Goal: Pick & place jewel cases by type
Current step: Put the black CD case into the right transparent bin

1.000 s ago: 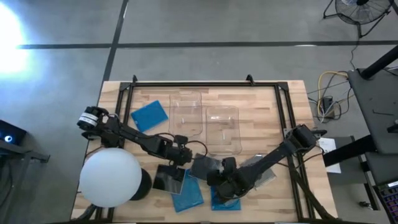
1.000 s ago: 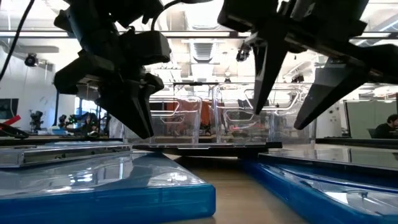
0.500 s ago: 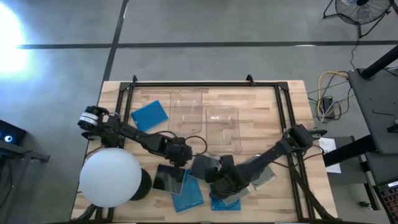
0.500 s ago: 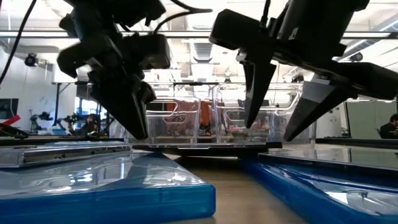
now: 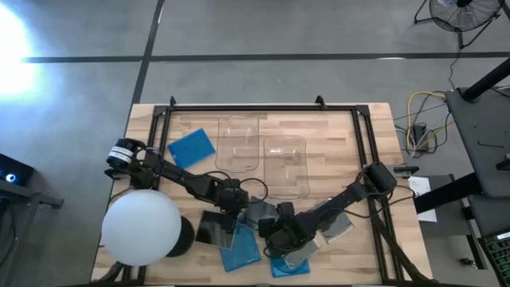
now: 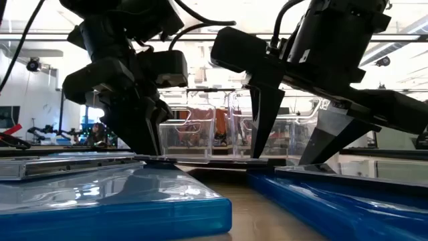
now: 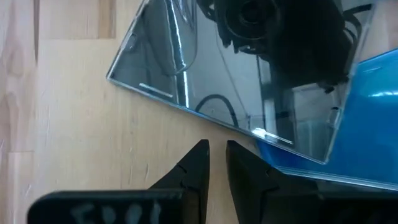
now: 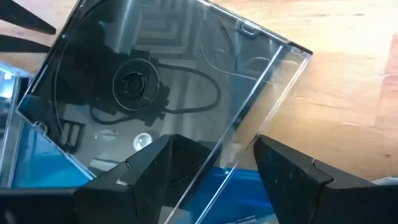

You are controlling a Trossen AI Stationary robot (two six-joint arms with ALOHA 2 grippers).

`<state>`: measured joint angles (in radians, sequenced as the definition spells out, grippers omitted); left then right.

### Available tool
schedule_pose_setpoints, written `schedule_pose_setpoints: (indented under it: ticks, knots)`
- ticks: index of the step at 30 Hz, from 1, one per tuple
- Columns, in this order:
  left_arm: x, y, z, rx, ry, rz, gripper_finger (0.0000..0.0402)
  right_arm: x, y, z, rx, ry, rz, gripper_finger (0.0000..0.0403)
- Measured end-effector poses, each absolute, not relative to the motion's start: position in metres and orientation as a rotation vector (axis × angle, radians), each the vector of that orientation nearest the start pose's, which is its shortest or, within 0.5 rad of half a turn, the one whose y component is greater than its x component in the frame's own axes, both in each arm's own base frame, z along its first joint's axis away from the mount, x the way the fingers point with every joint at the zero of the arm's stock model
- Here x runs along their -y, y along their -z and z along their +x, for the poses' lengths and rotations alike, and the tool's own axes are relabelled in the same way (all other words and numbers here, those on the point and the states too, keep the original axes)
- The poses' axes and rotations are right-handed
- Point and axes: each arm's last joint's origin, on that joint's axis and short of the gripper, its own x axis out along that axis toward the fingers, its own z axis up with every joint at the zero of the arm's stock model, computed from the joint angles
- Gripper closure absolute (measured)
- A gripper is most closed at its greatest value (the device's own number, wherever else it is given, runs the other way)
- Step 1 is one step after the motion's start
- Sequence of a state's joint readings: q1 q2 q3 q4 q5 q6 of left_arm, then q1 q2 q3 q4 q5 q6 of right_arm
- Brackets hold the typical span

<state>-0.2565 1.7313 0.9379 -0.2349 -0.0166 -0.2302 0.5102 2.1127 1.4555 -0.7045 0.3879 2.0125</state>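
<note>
On the left of the wooden counter (image 5: 343, 151) a big white ball (image 5: 142, 227) sits at the near edge, with a bright blue square jewel case (image 5: 192, 147) lying alone farther back. Beside that case, towards the middle, stand two clear rectangular plastic bins (image 5: 239, 143), side by side.

The left hand (image 5: 237, 209) is low over the near middle of the counter, its two fingers (image 7: 198, 165) almost together with only a slit between them and nothing in it. Their tips rest at the edge of a dark glossy jewel case (image 7: 249, 74) that lies flat just ahead of them, partly on top of a blue case (image 7: 367, 124). Another dark case (image 5: 216, 228) lies just left of this hand, next to a blue one (image 5: 241, 247).

The right hand (image 5: 275, 239) is just right of the left one, its fingers (image 8: 149, 168) spread wide and gripping nothing. They straddle the near edge of the dark glossy case (image 8: 155, 93), which lies flat between and ahead of them, overlapping a blue case (image 5: 288, 265) below. A greyish case (image 5: 331, 223) lies under the right arm.
</note>
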Motion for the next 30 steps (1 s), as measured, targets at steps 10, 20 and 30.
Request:
schedule_pose_setpoints:
  ticks: [10, 20, 30]
  knots:
    - [0.084, -0.138, 0.319, -1.060, 0.136, -0.033, 0.0365, -0.187, -0.132, 0.360, -0.702, 1.065, 1.180, 0.0179]
    - [0.084, -0.139, 0.319, -1.053, 0.166, -0.002, 0.0365, -0.188, -0.132, 0.368, -0.653, 0.976, 1.152, 0.0179]
    - [0.084, -0.140, 0.320, -1.037, 0.171, -0.014, 0.0365, -0.187, -0.170, 0.369, -0.438, 0.898, 1.131, 0.0179]
